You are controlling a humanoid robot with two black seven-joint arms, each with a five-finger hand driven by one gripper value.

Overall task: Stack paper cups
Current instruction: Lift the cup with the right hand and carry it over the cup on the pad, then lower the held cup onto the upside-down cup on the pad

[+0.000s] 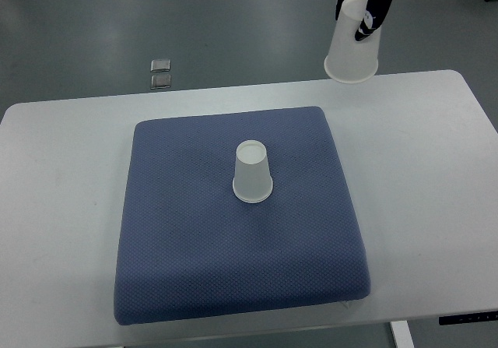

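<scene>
A robot hand point(366, 9) at the top edge grips a cup point(352, 50), mouth down, above the tabletop's point(54, 208) far edge. Another cup point(253, 174) stands inverted on the blue pad point(194, 247).

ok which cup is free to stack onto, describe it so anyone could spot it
Find the blue pad on the white table. Near its middle a paper cup stands upside down, alone. The other cup is held by a hand beyond the table's far edge.

One camera only — mounted high on the robot's side, tilted steeply down over the whole white tabletop point(436, 208), with grey floor point(156, 21) beyond.
</scene>
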